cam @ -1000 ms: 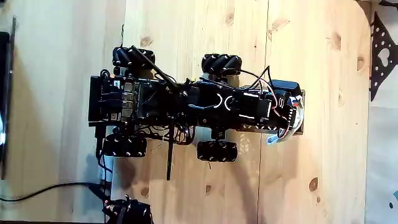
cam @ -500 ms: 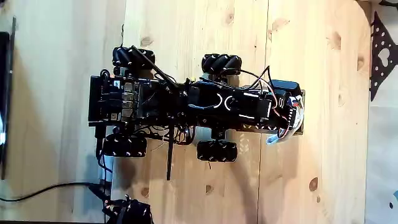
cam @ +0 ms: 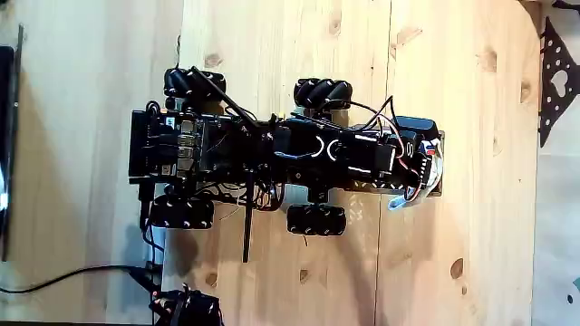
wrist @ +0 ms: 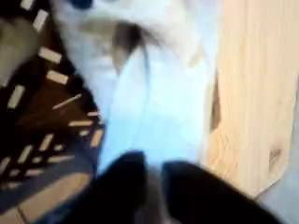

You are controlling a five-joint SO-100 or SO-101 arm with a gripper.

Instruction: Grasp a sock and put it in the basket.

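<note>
Over the basket (wrist: 42, 121), your pincer (wrist: 149, 182) pinches the sock (wrist: 154, 93), seemingly light, soft, floppy cloth best taken at its bunched middle.

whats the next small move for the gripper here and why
Probably open the fingers and let go. In the wrist view the white sock hangs right ahead of the gripper, beside the basket's dark lattice floor. In the fixed view the sock sits at the robot's right end.
</note>
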